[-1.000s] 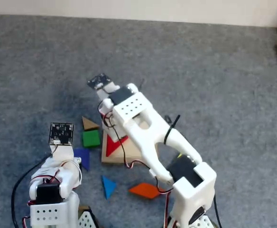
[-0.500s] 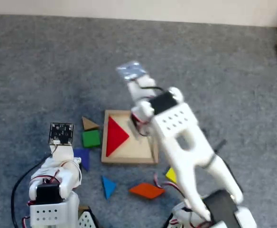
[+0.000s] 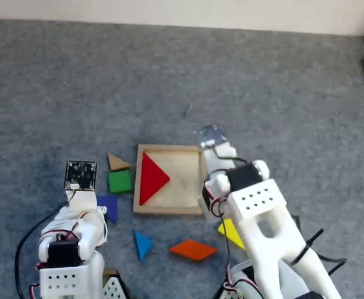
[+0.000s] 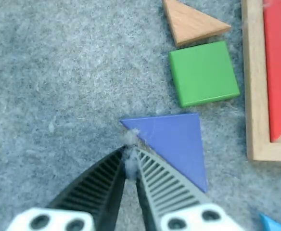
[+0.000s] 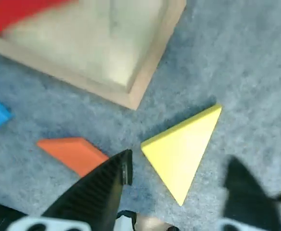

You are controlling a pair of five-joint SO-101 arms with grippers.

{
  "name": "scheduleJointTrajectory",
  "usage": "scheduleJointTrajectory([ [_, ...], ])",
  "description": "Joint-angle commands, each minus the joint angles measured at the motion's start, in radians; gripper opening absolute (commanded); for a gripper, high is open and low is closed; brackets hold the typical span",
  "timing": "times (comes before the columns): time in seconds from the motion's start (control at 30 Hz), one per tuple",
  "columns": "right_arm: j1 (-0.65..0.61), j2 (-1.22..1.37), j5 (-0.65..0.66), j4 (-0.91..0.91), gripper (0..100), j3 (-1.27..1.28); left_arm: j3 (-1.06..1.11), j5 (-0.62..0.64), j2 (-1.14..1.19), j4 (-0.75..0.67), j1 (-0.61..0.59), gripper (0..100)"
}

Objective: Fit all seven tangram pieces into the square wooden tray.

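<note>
The square wooden tray (image 3: 191, 180) holds one red triangle (image 3: 151, 177) in its left half. Left of the tray lie a tan triangle (image 3: 118, 162), a green square (image 3: 119, 181) and a dark blue triangle (image 3: 109, 207). My left gripper (image 4: 129, 153) is shut, empty, its tips at a corner of the dark blue triangle (image 4: 172, 142). Near the tray's front right corner lies a yellow triangle (image 5: 184, 147), and my right gripper (image 5: 181, 168) hangs open above it. An orange parallelogram (image 5: 73, 153) lies beside it.
A small light blue triangle (image 3: 143, 244) and the orange parallelogram (image 3: 193, 250) lie in front of the tray. The right arm (image 3: 257, 205) stands over the yellow triangle (image 3: 230, 232). Grey carpet stretches behind and to the right.
The right arm has swung from over the tray's far left, across its back, to the tray's right front corner, uncovering the red triangle. The left arm has not moved.
</note>
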Motion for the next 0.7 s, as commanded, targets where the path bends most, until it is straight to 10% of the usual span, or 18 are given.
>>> scheduleJointTrajectory([
  [0.0, 0.008, -0.038, 0.002, -0.094, 39.9, 0.064, 0.021, -0.002, -0.005, 0.005, -0.01, 0],
  [0.67, 0.008, -0.038, 0.002, -0.403, 40.0, 0.401, 0.021, -0.002, -0.005, 0.005, -0.01, 0],
])
